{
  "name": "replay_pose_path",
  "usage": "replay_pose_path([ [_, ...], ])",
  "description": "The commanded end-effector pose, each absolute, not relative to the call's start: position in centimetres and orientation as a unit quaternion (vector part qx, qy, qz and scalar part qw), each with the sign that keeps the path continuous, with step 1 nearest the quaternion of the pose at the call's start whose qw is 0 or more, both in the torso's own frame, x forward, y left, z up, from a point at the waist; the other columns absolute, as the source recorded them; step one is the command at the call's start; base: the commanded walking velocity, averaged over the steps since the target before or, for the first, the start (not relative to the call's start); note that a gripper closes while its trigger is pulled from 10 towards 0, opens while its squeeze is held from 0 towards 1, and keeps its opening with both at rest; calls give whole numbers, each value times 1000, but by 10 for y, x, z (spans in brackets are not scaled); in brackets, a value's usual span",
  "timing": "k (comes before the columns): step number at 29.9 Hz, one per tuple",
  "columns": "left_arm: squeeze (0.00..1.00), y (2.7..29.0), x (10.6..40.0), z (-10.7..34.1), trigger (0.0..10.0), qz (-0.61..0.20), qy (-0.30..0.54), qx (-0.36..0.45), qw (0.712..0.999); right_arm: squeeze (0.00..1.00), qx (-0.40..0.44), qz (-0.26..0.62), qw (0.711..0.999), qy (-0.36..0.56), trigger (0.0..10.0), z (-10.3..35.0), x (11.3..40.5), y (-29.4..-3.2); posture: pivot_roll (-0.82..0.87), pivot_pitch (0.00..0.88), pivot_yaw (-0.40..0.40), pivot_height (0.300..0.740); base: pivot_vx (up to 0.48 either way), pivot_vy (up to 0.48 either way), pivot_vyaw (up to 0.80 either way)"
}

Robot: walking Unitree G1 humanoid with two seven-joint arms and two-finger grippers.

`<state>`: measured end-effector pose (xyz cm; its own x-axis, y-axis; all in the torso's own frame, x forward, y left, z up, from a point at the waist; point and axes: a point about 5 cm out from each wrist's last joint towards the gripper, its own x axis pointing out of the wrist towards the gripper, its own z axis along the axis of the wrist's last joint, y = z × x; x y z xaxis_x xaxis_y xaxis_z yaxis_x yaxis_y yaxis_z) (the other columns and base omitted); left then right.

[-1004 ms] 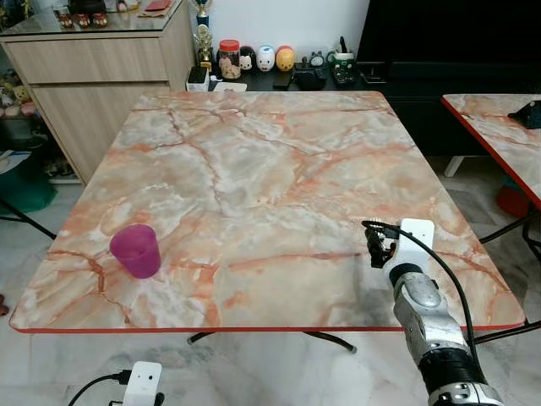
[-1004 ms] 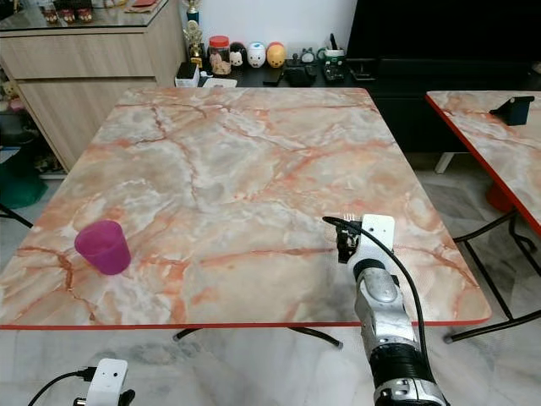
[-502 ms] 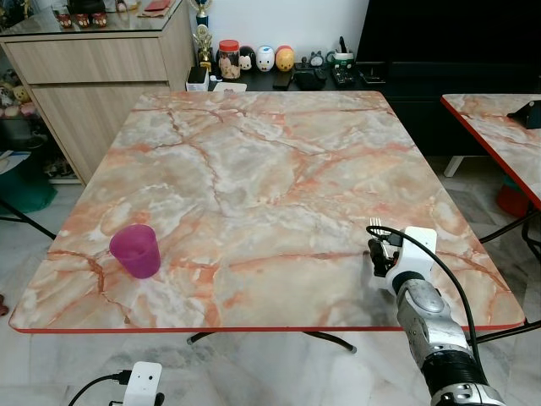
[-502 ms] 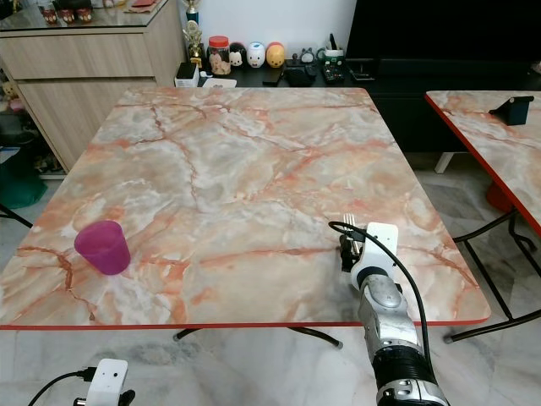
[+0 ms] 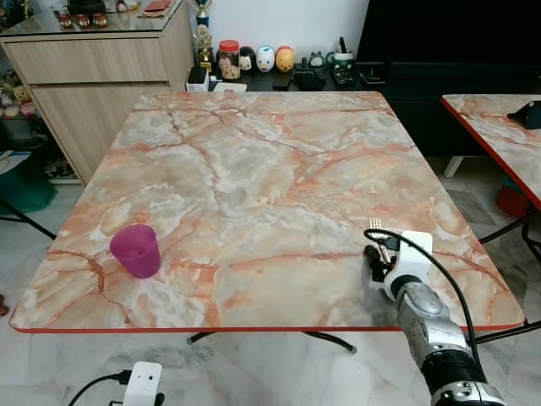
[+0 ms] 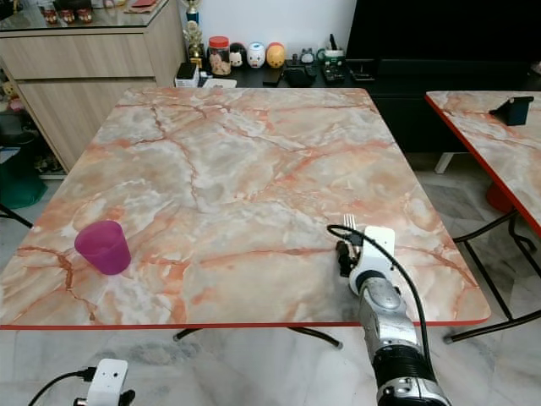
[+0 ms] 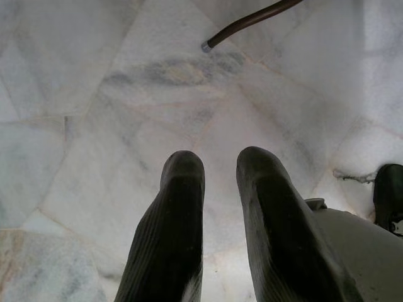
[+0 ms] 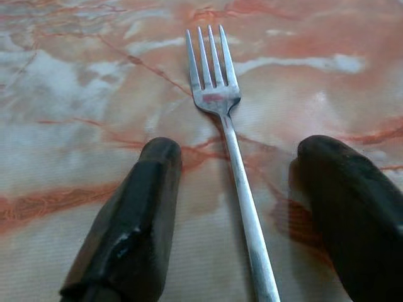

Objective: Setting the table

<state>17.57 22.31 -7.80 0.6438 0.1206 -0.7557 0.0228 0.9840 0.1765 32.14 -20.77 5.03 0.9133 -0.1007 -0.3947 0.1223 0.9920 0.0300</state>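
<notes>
A silver fork (image 8: 230, 138) lies flat on the orange marble table (image 5: 254, 169) near its front right corner, tines pointing away from me. My right gripper (image 8: 242, 151) is open and low over the table, one black finger on each side of the fork's handle, neither touching it. From my head I see the fork's tines (image 5: 376, 227) just beyond that gripper (image 5: 382, 254). A purple cup (image 5: 135, 250) stands upright near the front left edge. My left gripper (image 7: 220, 163) hangs idle below the table over the floor, its fingers close together and holding nothing.
A wooden sideboard (image 5: 93, 59) stands at the back left. A low black shelf (image 5: 287, 78) with jars and figurines runs behind the table. A second marble table (image 5: 503, 135) stands to the right. The table's metal leg (image 7: 252, 22) crosses the pale tiled floor.
My right gripper has drawn back a little toward the table's near edge. The fork's tines now show beyond its fingers. The cup and the left arm have not moved.
</notes>
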Motion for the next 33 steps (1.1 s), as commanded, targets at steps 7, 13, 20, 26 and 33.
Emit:
replay_pose_path([
  [7, 0, 222, 171, -81, 10000, 19, 431, 85, 898, 0, 29, -42, 970, 236, 0, 38, 316, -203, 49, 0, -24, 731, 0, 0, 0],
  [13, 0, 222, 171, -81, 10000, 20, 432, 84, 898, 0, 29, -34, 971, 236, 0, 39, 317, -200, 53, 0, -24, 731, 0, 0, 0],
  [20, 0, 222, 172, -81, 10000, 19, 431, 83, 898, 0, 28, -29, 971, 235, 0, 39, 318, -197, 54, 0, -25, 731, 0, 0, 0],
  [26, 0, 221, 172, -81, 10000, 19, 431, 84, 898, 0, 29, -24, 971, 234, 0, 39, 318, -195, 56, 0, -26, 731, 0, 0, 0],
  [33, 0, 221, 172, -80, 10000, 19, 430, 85, 899, 0, 22, -22, 972, 232, 0, 40, 319, -195, 58, 0, -27, 731, 0, 0, 0],
])
